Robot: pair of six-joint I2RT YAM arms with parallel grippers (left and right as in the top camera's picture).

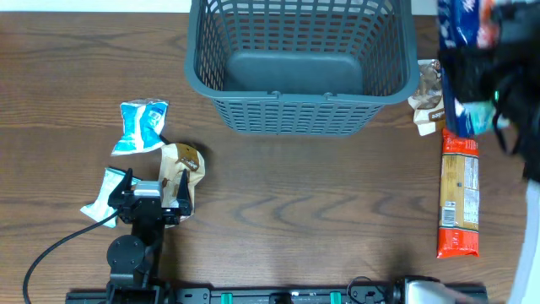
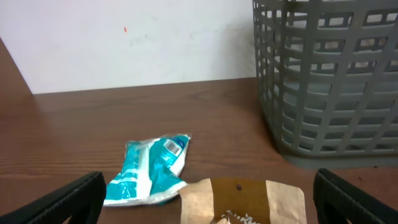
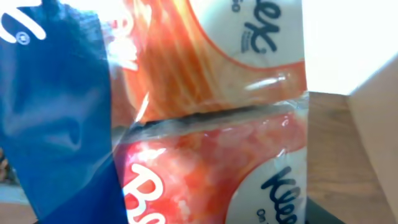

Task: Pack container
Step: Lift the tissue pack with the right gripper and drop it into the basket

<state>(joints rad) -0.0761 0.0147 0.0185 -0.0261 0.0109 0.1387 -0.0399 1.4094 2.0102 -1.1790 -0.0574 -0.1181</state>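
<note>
- Left pincer (image 1: 154,187) released, above brown packet (image 1: 181,162); teal packets (image 1: 142,127) beside it, near the table's (image 1: 337,194) left edge.
- Right pincer (image 1: 477,67) grasping tissue pack (image 3: 205,124); lettering legible in wrist view only.

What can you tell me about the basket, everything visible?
The basket is dark grey, plastic by its look, rectangular, with lattice-slotted walls flaring up to a thick rim and a solid bottom. It stands upright on the table at the far middle; its far side is cut off by the overhead view. Nothing shows inside. A brown-and-white packet lies by its right side; contact unclear.
</note>
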